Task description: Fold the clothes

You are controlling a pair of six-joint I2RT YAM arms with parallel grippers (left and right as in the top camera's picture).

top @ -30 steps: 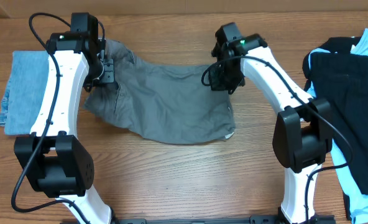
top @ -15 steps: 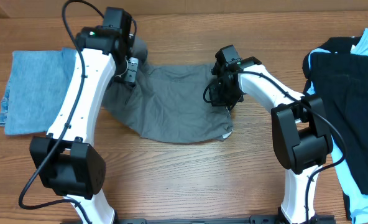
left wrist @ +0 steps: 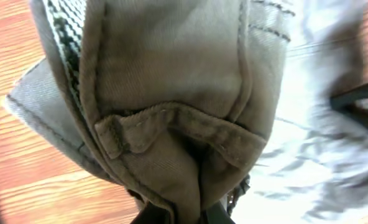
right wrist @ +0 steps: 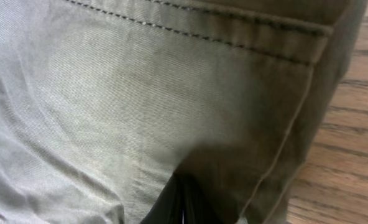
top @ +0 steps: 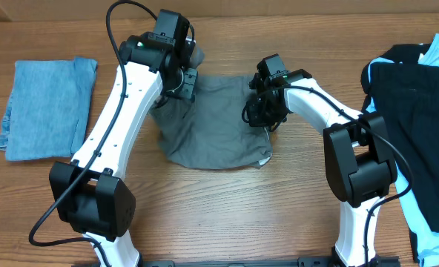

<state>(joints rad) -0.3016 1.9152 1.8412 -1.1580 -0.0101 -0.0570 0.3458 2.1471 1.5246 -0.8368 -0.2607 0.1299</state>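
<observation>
Since the earlier frame the left gripper (top: 185,80) has swung rightward across the surface (top: 242,215), carrying one side of the grey garment (top: 219,133) towards the right gripper (top: 268,113), so the cloth now lies bunched narrower in the middle. Both grippers are closed tight, the left pinching grey fabric, the right pressing on it.

The left pinch sits on a thick seamed fold; it could slip free mid-carry, or the trailing cloth could drag and leave a crooked, wrinkled fold. If the right gripper pulls, the far edge may shift out of line.

Both wrist views are filled with cloth, burying the left fingertips, so how many layers they hold cannot be told. The left arm hides the garment's upper left corner, and the black garment (top: 405,111) is cut off at the frame's right edge.
</observation>
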